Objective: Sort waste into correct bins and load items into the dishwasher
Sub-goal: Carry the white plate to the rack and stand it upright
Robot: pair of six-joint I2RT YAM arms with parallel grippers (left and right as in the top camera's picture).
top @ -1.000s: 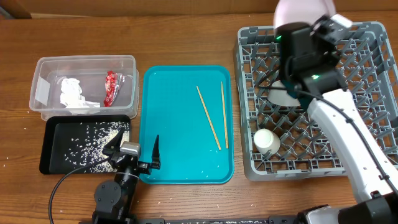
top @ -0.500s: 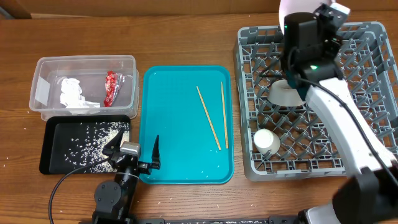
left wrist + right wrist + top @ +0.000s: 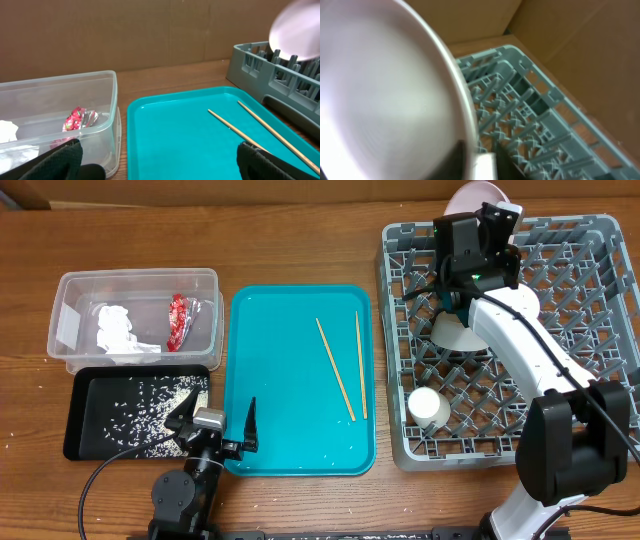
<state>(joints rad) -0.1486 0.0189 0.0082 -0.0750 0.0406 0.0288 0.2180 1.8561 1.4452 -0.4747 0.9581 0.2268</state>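
Observation:
My right gripper [image 3: 488,222] is opening at the rim of the large pale pink plate [image 3: 472,197], which is tilted over the far edge of the grey dishwasher rack [image 3: 396,330]. The plate [image 3: 380,90] fills the left of the right wrist view, with the rack [image 3: 535,115] behind it. A light grey bowl [image 3: 452,330] and a small white cup [image 3: 428,408] sit in the rack. Two chopsticks [image 3: 336,370] lie on the teal tray [image 3: 280,380]. My left gripper [image 3: 215,426] is open and empty at the tray's near edge.
The clear tub [image 3: 70,285] holds the white napkin [image 3: 115,330] and the red-and-white wrapper [image 3: 178,320]. The black tray [image 3: 76,420] in front of it holds several rice grains [image 3: 140,410]. Cardboard walls stand behind the table.
The right gripper has swung the plate left and lower over the rack's far edge. The left arm has not moved.

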